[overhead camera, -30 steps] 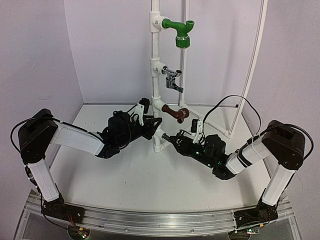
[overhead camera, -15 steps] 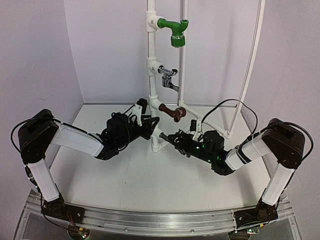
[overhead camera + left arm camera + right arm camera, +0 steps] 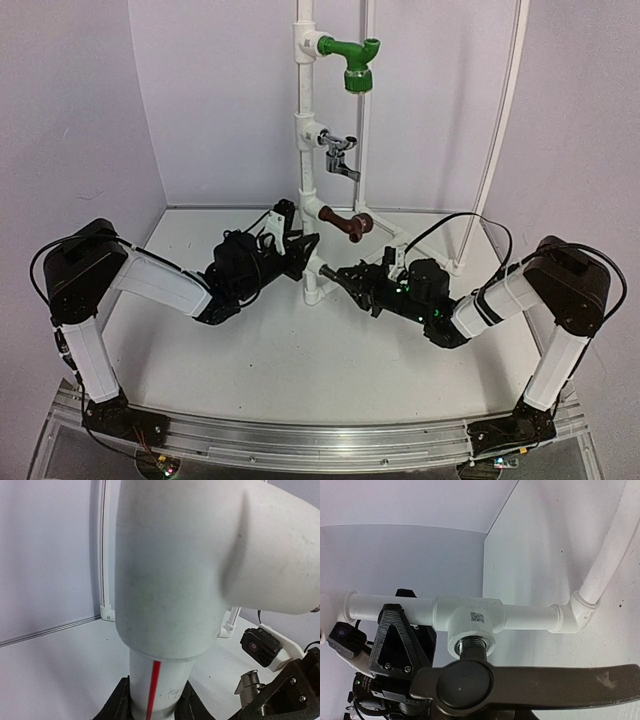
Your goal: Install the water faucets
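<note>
Pale purple walls stand behind a white table (image 3: 270, 360), and a tall white pipe (image 3: 303, 100) stands up on it toward the far side. Three taps are already on the pipe, one under the other: a green tap (image 3: 350, 60), a silver tap (image 3: 342, 158) and a brown tap (image 3: 350, 226), all poking out to the right. Low on the pipe is a white joint (image 3: 470, 616) with a round hole. The right gripper (image 3: 352, 280) is pinching the dark faucet (image 3: 465, 680) and holds it right at that hole. The faucet's screw end (image 3: 471, 647) sits at the mouth of the hole, but how far in it goes is hard to tell. The faucet lies long-ways from the right gripper toward the left, pointing straight into the hole. The left gripper (image 3: 300, 252) is on the other side, squeezed around the pipe just by the joint, and it looks like it keeps the pipe steady. I think the right arm now needs to twist the faucet round its own long line.
</note>
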{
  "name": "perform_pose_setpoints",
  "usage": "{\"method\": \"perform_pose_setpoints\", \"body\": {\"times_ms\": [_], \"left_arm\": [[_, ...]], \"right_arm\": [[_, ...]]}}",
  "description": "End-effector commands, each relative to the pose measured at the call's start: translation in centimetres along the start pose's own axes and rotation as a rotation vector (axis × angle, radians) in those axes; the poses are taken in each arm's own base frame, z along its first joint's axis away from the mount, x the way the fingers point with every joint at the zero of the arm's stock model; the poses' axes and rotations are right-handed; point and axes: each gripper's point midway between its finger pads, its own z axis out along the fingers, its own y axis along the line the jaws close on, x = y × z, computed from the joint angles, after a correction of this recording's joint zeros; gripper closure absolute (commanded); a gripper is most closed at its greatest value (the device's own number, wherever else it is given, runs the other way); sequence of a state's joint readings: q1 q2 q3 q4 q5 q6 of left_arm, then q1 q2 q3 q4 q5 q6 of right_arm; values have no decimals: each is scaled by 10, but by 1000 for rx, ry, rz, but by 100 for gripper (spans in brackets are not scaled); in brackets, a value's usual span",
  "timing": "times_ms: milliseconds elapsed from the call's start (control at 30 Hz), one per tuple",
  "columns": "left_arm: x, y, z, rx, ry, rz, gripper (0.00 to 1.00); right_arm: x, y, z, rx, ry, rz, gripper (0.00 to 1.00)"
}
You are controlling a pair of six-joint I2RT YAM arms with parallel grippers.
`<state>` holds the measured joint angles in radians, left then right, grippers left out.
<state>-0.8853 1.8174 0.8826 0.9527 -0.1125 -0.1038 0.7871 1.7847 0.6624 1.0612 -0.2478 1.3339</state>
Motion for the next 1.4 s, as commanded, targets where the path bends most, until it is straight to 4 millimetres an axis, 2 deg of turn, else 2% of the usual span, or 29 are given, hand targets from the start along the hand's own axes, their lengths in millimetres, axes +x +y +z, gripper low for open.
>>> {"method": "perform_pose_setpoints", "body": {"times_ms": [0, 200, 267, 333, 367, 433, 533, 700, 767, 867, 900, 967, 1100, 1200, 1300, 1367], "left_arm": [[65, -61, -4, 195, 188, -13, 100], [75, -63, 2, 189, 194, -15, 100], [74, -58, 3, 159, 191, -27, 100], [73, -52, 2, 125, 187, -35, 100], [71, -49, 1, 109, 183, -39, 100], [69, -43, -2, 77, 178, -47, 100], [64, -37, -8, 50, 171, -50, 100], [61, -29, -11, 7, 167, -67, 100], [60, -27, -9, -5, 172, -75, 100], [58, -25, -8, -18, 175, -82, 100], [58, -25, -8, -19, 177, -83, 100], [57, -26, -8, -16, 180, -85, 100], [56, -28, -9, -3, 187, -96, 100], [55, -30, -8, 5, 193, -101, 100], [57, -32, -8, 15, 203, -108, 100], [59, -33, -8, 17, 210, -111, 100]], "right_arm": [[-23, 12, 5, -51, -79, 388, 100], [-25, 50, 6, -252, -96, 612, 100], [-27, 59, 4, -294, -102, 612, 100], [-29, 59, -1, -291, -118, 575, 100], [-27, 51, -4, -264, -127, 558, 95], [-23, 32, -10, -214, -132, 532, 77], [-16, 17, -18, -165, -110, 459, 55], [-13, 9, -37, -101, -109, 294, 14], [-12, 9, -46, -72, -107, 236, 3], [-6, 4, -61, -4, -84, 141, 2], [-4, 7, -67, 11, -73, 80, 2], [-2, -2, -77, 116, -47, -40, 2], [-10, -5, -101, 360, 11, -452, 2], [-22, 13, -115, 398, 52, -936, 2], [-30, 20, -122, 410, 86, -1403, 2], [-36, 30, -120, 399, 64, -1612, 2]]}}
